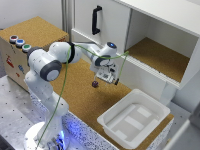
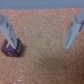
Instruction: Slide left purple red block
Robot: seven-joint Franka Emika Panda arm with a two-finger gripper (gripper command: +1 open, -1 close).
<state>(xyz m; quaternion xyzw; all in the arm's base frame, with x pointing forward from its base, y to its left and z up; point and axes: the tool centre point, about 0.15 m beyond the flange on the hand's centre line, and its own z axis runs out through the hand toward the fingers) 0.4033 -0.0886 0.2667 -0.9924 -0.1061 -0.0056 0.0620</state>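
— So where is the purple red block (image 1: 95, 84) sitting?

— On the cork counter (image 1: 85, 97), at about seven o'clock from the gripper (image 1: 105, 80) in the exterior view, just under its near finger. The white tub (image 1: 134, 119) lies well apart, toward four o'clock from the block.

— And the gripper, is it clamped on anything?

— No, its fingers are spread wide with nothing between them. In the wrist view the block (image 2: 12, 47) touches one finger (image 2: 7, 31), or at least overlaps it; the other finger (image 2: 73, 30) stands well apart across bare cork.

— Anything else nearby?

— A cabinet with a black door handle (image 1: 96, 20) behind, at twelve o'clock, and round coloured buttons (image 1: 20, 43) on a box at ten o'clock.
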